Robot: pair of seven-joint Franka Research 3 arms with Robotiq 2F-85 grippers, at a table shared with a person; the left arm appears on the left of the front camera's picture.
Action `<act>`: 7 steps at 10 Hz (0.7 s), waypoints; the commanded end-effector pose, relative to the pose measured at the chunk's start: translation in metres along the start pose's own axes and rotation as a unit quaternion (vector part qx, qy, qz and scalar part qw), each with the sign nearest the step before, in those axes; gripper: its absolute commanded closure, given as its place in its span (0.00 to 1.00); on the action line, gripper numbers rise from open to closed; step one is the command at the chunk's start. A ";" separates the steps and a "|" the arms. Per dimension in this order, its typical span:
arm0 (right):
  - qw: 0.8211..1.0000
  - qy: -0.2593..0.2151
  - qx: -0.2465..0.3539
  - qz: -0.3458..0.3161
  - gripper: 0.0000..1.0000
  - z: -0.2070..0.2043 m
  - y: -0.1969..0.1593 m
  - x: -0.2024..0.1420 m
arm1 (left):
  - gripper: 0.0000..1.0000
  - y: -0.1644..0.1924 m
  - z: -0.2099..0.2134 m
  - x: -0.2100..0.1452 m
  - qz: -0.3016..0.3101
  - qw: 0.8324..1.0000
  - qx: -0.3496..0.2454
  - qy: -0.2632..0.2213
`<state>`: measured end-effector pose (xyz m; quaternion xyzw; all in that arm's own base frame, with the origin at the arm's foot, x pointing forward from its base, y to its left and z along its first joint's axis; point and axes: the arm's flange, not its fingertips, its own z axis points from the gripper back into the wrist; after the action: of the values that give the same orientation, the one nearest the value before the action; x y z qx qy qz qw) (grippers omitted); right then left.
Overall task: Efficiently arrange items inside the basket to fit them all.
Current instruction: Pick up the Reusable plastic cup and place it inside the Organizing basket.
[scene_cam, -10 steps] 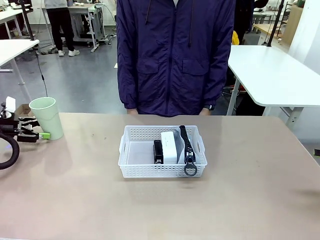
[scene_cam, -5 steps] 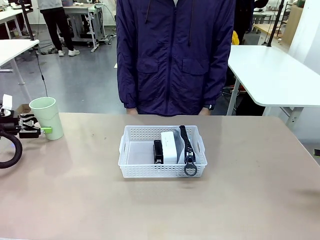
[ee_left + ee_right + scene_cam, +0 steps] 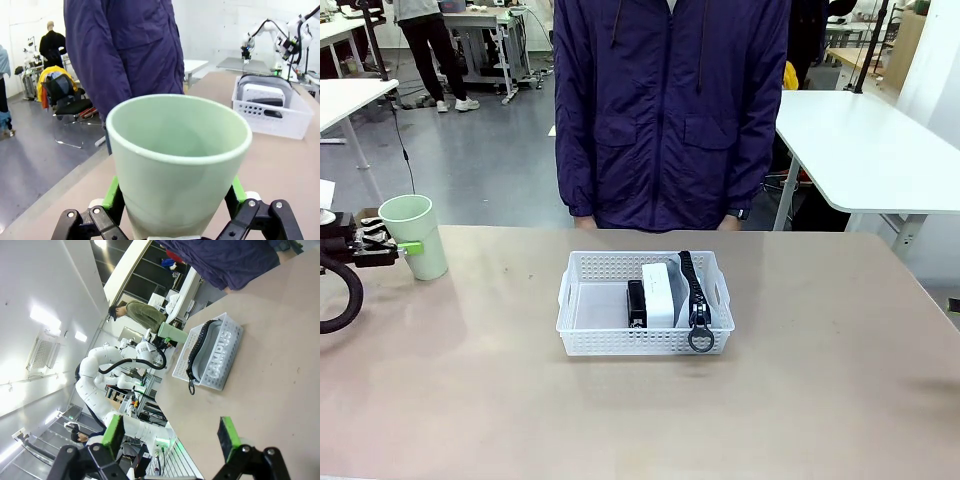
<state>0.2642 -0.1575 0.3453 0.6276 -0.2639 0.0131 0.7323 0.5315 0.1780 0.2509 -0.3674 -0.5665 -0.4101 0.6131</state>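
L gripper (image 3: 172, 200) sits at the table's left edge, fingers spread wide either side of the green cup (image 3: 417, 234) (pads beside its wall, contact can't be told). Cup stands upright on the table (image 3: 470, 400), well apart from the basket (image 3: 582, 320). R gripper (image 3: 170, 432) hangs in the air, fingers spread, nothing between. Mid-table, basket holds stapler (image 3: 636, 302), white box (image 3: 659, 294) and grey pouch (image 3: 695, 295) side by side. Beyond, a person (image 3: 670, 110) stands at the far edge.
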 end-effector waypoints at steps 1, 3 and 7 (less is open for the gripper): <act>1.000 -0.007 0.006 -0.002 0.00 -0.001 0.004 0.001 | 0.00 0.002 0.004 0.009 0.004 1.000 -0.002 -0.015; 1.000 -0.007 0.006 -0.002 0.00 -0.001 0.004 0.001 | 0.00 0.004 0.001 0.008 0.011 1.000 -0.008 -0.012; 1.000 -0.007 0.006 -0.002 0.00 -0.001 0.004 0.001 | 1.00 0.001 0.002 0.007 -0.014 1.000 -0.004 -0.005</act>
<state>0.2642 -0.1575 0.3453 0.6276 -0.2639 0.0131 0.7323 0.5337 0.1788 0.2543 -0.3696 -0.5694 -0.4135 0.6068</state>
